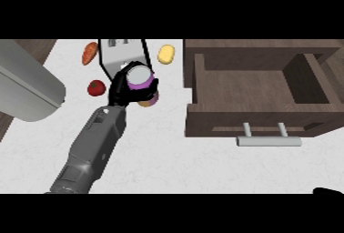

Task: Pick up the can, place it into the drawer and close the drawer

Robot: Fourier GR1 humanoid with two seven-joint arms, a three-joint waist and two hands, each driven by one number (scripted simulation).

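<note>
The left hand curls round the purple can; the open drawer lies just to the right, not touching.

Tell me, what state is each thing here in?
drawer: open, nothing inside.
can: held, outside the drawer.
left hand: curled round the can.
right hand: only a sliver shows, lower right edge.
tomato: lying free on the counter.
carrot: lying free on the counter.
</note>
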